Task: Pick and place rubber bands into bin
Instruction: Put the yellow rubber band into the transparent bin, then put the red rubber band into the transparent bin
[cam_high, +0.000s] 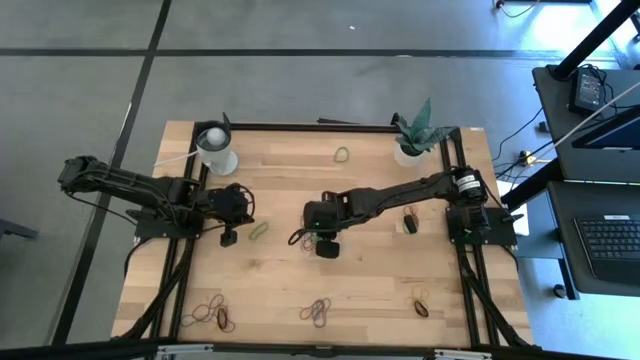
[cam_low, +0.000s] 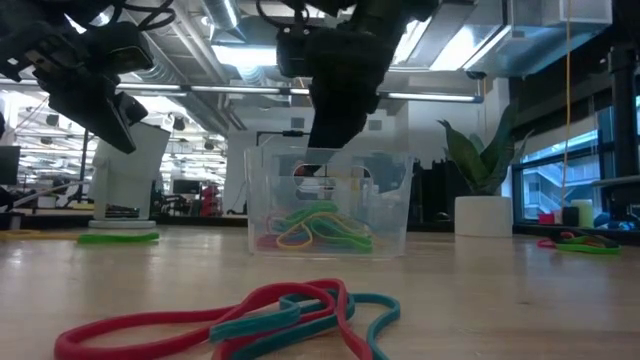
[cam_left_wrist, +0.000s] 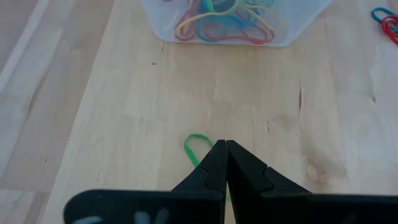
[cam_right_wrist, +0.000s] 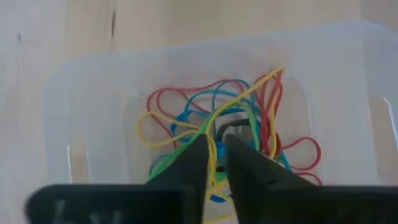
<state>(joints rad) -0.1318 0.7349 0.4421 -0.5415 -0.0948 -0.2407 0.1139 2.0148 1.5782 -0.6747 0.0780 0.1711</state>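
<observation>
Midway through a tidy-up at a wooden table (cam_high: 380, 270), the right gripper (cam_right_wrist: 213, 155) hangs directly over the clear plastic bin (cam_right_wrist: 81, 112) at the table's middle, its fingers parted by a narrow gap with a yellow band (cam_right_wrist: 249, 93) draped between them down into the tangle below; whether that band is held or already let go cannot be told. The bin already holds a heap of rubber bands (cam_low: 312, 228) in red, blue, yellow and green, so a fair share of the job looks done. The left gripper (cam_left_wrist: 226, 163) waits to the left of the bin, fingers pressed fully together, just above a green band (cam_left_wrist: 194, 147) lying on the wood. Much remains: one green loop (cam_high: 342, 154) lies near the far edge, a dark band (cam_high: 410, 222) sits under the right arm, and three clusters wait along the near edge, at the left (cam_high: 212, 314), the centre (cam_high: 318, 312) and the right (cam_high: 422, 303). A white lamp (cam_high: 216, 150) and a potted plant (cam_high: 415, 135) stand at the far corners, untouched by the work. By this showing, the task is perhaps halfway, with stray bands on every side left to gather.
</observation>
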